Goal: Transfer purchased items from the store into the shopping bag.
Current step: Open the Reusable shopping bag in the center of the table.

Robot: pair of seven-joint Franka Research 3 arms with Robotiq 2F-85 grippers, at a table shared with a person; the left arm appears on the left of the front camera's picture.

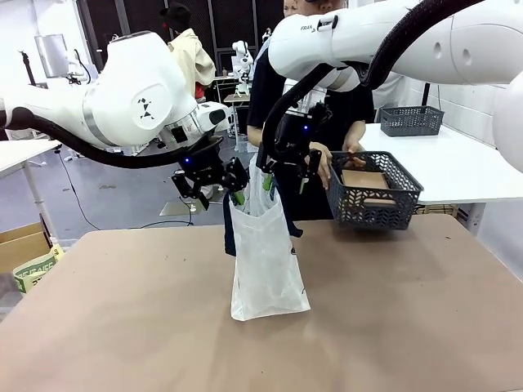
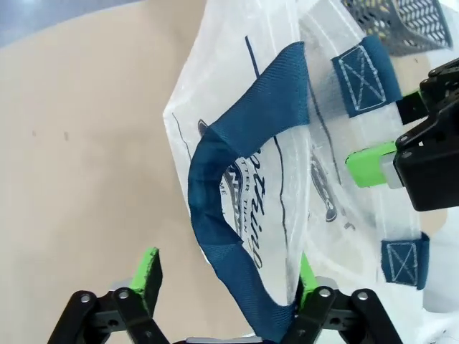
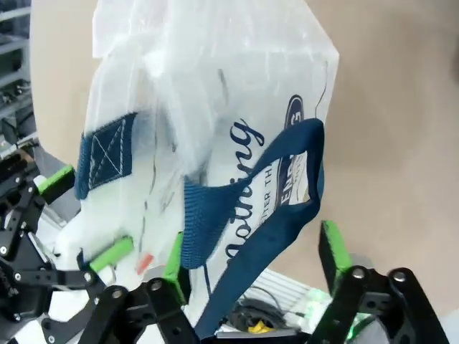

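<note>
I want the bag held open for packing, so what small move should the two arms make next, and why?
Probably close both end effectors on the handles. The left end effector stands open around one navy handle, the right end effector around the other handle; neither clamps the shopping bag yet, and the person's mesh basket is held close by.

Both arms reach toward the middle, the left gripper [image 1: 219, 194] at nine o'clock of the right gripper [image 1: 286, 181], jaws spread wide on each.
</note>
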